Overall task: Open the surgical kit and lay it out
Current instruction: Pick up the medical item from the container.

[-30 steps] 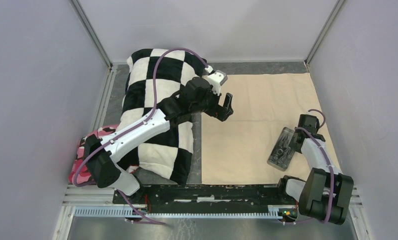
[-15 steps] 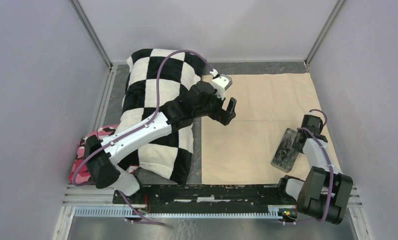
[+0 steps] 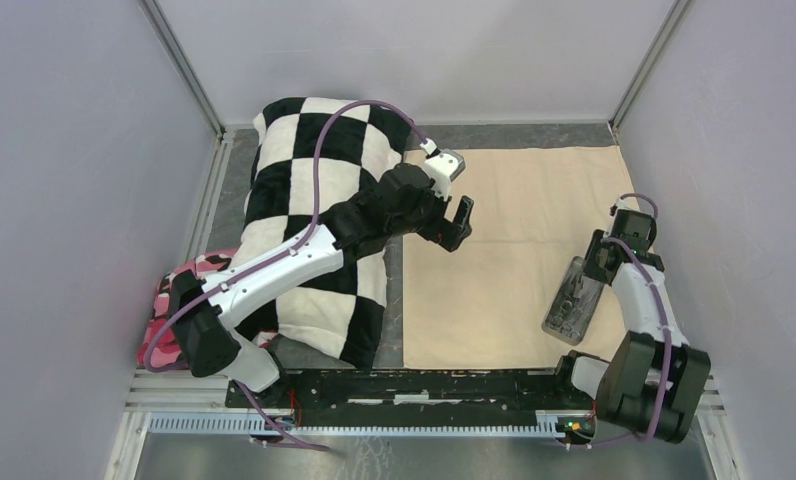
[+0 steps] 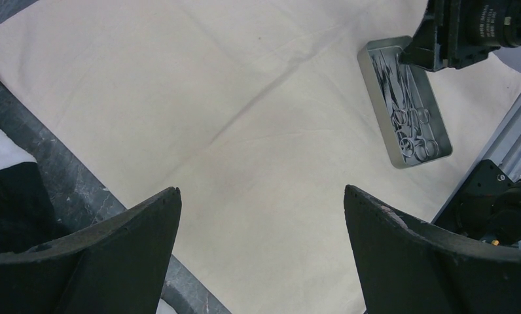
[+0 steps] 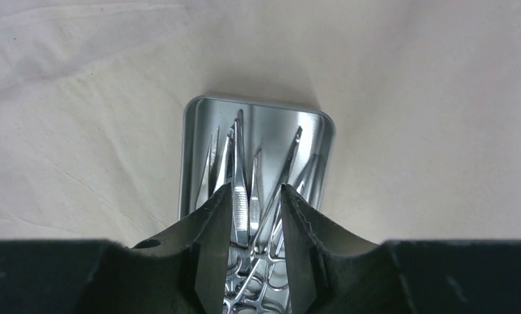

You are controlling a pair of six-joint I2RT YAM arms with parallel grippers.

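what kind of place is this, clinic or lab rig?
Most likely a lab robot test cell, not a clinic: bare panel walls, an aluminium base rail, and staged props: checkered pillow, beige cloth, instrument tray.

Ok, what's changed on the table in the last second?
The right gripper has opened over the tray, apparently letting it go, and its arm has drawn back toward the far right. The tray shifted slightly right and turned a little. The left gripper edged slightly right and is still wide open. The cloth and pillow are unchanged.
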